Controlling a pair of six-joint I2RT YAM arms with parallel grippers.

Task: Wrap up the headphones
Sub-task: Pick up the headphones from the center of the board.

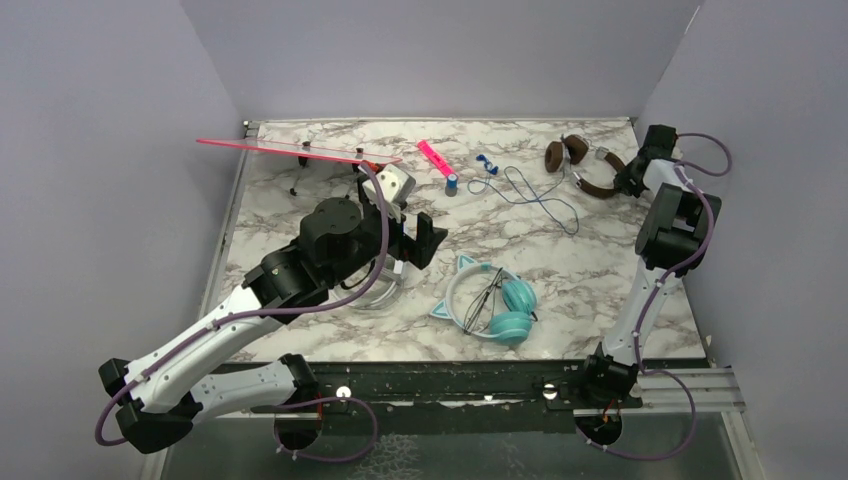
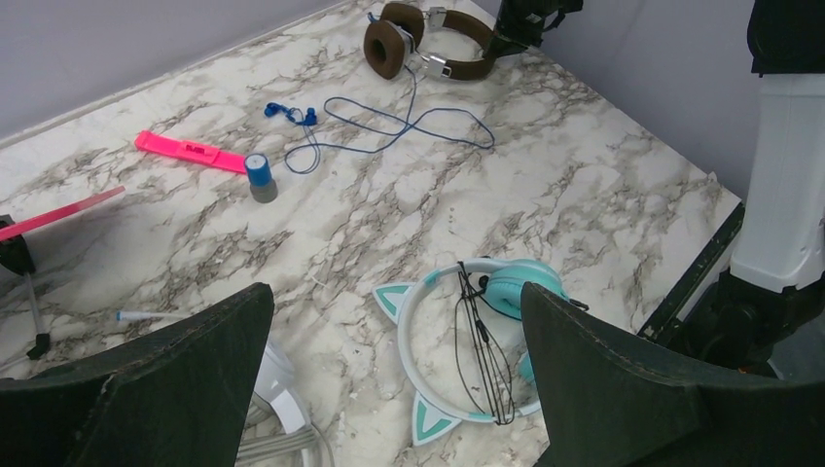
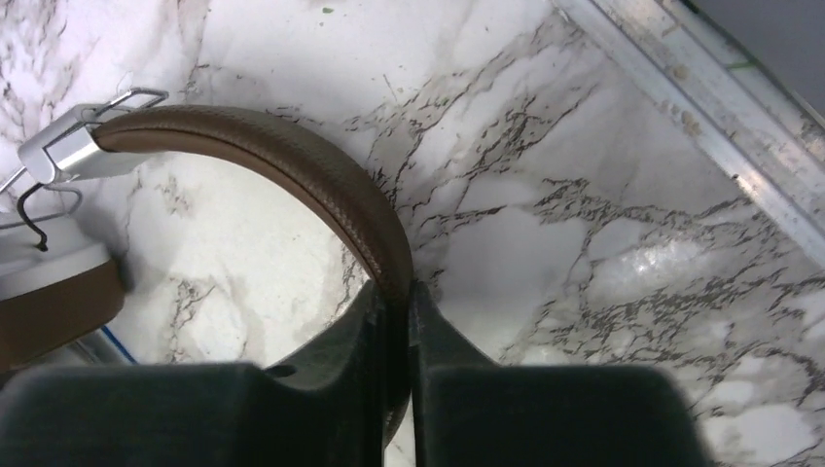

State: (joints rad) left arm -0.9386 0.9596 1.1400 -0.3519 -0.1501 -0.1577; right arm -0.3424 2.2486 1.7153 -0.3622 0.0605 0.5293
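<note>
Left gripper (image 2: 396, 292), teal headphones (image 2: 506, 289) (stick (image 2: 190, 151) beyond)

We see the small headphones (image 1: 556, 156) well behind and right of the cat-ear headphones (image 1: 517, 296), their cord (image 2: 412, 125) lying between, a stand (image 1: 300, 150) far behind-left.

The left arm angles forward and inward, the left gripper (image 1: 422, 243) with fingers spread wide. The right arm stretches far forward, the right gripper (image 3: 394, 292) with fingers pinched on the brown headphones (image 3: 292, 156).
</note>
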